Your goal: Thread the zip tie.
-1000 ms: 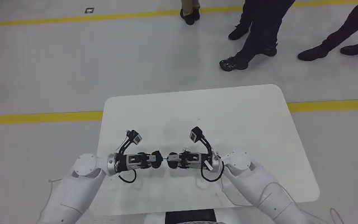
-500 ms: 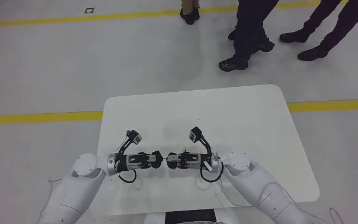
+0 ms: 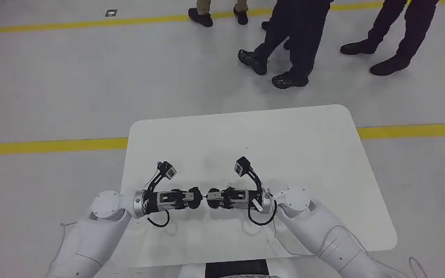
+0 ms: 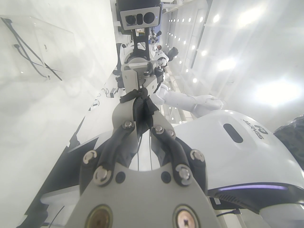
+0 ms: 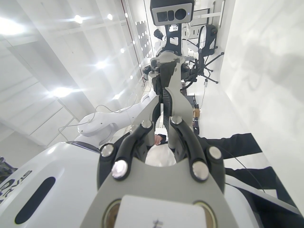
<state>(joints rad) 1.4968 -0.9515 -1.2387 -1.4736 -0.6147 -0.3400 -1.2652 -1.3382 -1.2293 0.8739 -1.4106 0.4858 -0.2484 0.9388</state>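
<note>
With left hand (image 3: 200,197) and right hand (image 3: 213,197) both pinching the zip tie (image 3: 207,197), may miss the threading through slight misalignment.

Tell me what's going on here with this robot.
The robot is working on threading a zip tie. Its left gripper and right gripper face each other tip to tip above the near part of the white table, both apparently shut on the thin black tie between them. Whether the tail has entered the head is too small to tell. A clear box holding more black ties sits on the table.
</note>
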